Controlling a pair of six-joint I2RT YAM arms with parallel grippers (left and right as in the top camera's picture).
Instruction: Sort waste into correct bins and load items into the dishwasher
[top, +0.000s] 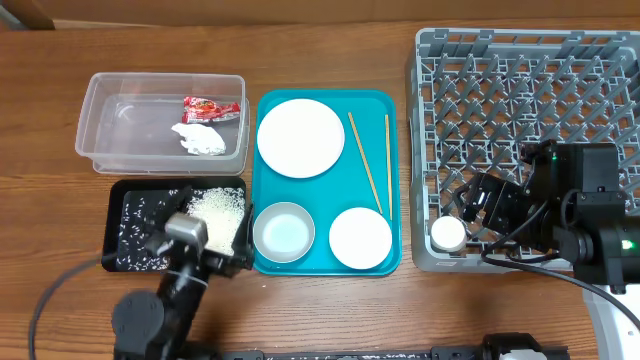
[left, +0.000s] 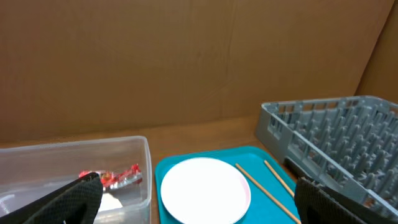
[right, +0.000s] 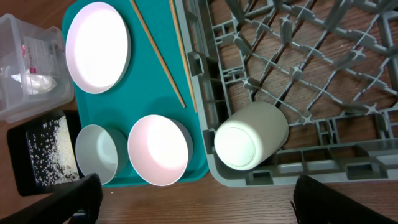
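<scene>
On the tabletop (top: 330, 305) the grey dish rack (top: 520, 90) holds one white cup (top: 448, 235) lying in its near-left corner, the teal tray (top: 340, 195) carries a plate (top: 300, 138), two bowls (top: 360, 238) and chopsticks (top: 366, 165), the clear tub (top: 100, 120) holds wrapper (top: 207, 107) and tissue (top: 200, 138), the black tray (top: 125, 230) rice (top: 220, 208), and both arms' jaws stand spread, empty.

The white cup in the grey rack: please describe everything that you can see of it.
The cup is small, plain and off-white; it looks like ceramic or plastic. It lies tilted inside the grey dish rack, in the near corner beside the teal tray. Its closed bottom faces up and outward, and it rests against the corner wall. Nothing else touches it.
</scene>
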